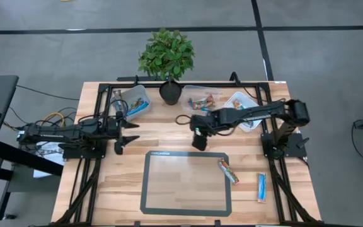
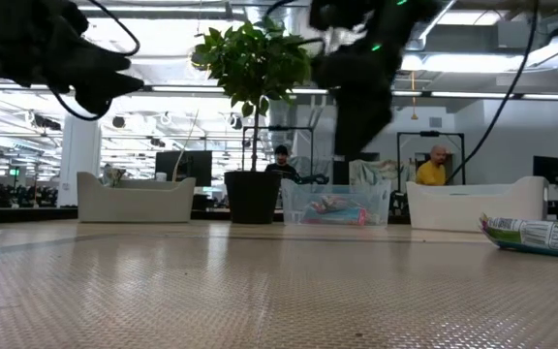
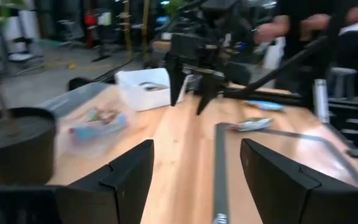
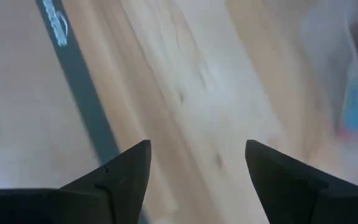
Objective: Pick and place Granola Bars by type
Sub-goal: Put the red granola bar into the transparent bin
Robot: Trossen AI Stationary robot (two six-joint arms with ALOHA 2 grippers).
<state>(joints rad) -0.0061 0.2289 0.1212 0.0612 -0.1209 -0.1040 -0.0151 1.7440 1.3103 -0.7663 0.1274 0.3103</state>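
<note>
Two granola bars lie flat and loose. A multicoloured bar [image 1: 227, 171] rests on the right border of the dark-framed mat [image 1: 150, 189], and a blue-and-white bar [image 1: 261, 187] lies on the wood to its right. More blue bars lie in the far left tub [image 1: 135, 102] and multicoloured ones in the middle tub [image 1: 200, 99]. My right gripper [image 1: 198, 140] [image 4: 197, 146] hangs open above bare wood just beyond the mat's far edge, holding nothing. My left gripper [image 1: 128, 134] [image 3: 194, 146] waits open at the table's left, pointing toward the right arm.
A potted plant [image 1: 170, 91] stands at the far edge between the left and middle tubs. A white tub [image 1: 241, 104] sits at far right under the right arm. A black cable loop [image 1: 183, 119] lies near the pot. People stand in the room beyond [image 2: 437, 167].
</note>
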